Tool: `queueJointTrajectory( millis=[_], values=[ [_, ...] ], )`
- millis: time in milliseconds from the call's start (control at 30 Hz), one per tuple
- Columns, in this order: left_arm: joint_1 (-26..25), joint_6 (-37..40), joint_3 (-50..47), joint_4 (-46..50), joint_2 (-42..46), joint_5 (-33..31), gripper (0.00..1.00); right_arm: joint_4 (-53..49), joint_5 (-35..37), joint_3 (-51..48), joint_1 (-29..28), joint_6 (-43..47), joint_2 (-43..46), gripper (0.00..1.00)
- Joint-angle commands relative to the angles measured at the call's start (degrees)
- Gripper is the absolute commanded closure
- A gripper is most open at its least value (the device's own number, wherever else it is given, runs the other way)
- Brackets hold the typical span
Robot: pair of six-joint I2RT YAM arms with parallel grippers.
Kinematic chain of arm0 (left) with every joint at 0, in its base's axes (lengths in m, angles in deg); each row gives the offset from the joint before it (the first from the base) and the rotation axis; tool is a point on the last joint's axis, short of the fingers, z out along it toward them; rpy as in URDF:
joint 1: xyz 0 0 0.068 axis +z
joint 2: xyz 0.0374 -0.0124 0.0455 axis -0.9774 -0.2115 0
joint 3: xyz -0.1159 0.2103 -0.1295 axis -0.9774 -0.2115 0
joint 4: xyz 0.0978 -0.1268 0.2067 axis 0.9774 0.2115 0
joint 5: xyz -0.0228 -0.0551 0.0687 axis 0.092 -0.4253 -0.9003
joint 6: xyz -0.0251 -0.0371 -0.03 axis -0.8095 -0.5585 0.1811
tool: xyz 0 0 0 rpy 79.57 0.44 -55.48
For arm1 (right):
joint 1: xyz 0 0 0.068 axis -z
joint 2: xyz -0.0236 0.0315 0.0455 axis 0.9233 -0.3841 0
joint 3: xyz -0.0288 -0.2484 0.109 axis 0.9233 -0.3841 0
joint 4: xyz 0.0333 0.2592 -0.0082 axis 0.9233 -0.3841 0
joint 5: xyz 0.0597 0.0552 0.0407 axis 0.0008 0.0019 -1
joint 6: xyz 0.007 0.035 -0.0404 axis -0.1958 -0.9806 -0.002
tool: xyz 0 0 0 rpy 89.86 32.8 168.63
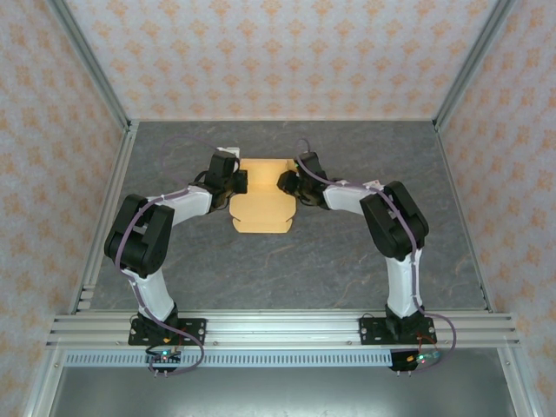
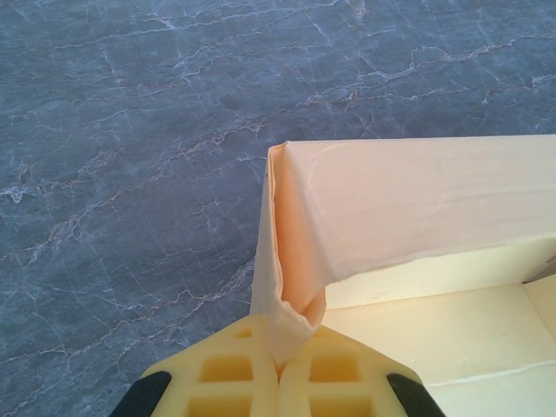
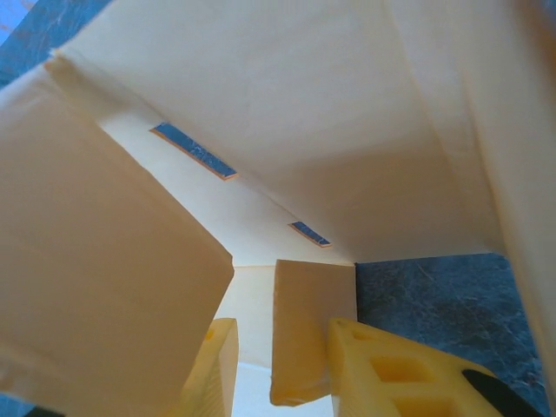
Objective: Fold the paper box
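Observation:
The paper box (image 1: pixel 261 204), light orange-tan card, lies partly folded on the dark table between my two grippers. My left gripper (image 1: pixel 246 182) is at its left edge. In the left wrist view this gripper (image 2: pixel 282 369) is shut on a pinched corner where a raised side wall of the paper box (image 2: pixel 408 200) bends. My right gripper (image 1: pixel 282 184) is at the box's right edge. In the right wrist view it (image 3: pixel 282 347) stands open around a narrow upright flap (image 3: pixel 308 313). The flap rests against the right finger (image 3: pixel 382 373), with a gap to the left finger. Larger panels (image 3: pixel 104 287) rise beside and above.
The dark marbled tabletop (image 1: pixel 287 269) spreads round the box. Patterned walls with metal frame posts (image 1: pixel 95 78) close in the back and sides. The aluminium rail (image 1: pixel 278 330) carrying both arm bases runs along the near edge.

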Motion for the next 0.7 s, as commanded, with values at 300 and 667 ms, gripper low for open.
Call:
queueJointTrajectory(
  millis=[300, 667],
  values=[
    [-0.74, 0.72, 0.44, -0.19, 1.35, 0.46, 1.0, 2.24, -2.31, 0.76, -2.47, 1.52, -0.98, 0.69],
    [-0.6, 1.49, -0.09, 0.28, 2.1, -1.78, 1.0, -9.8, 3.31, 0.9, -1.78, 11.93, 8.04, 0.57]
  ],
)
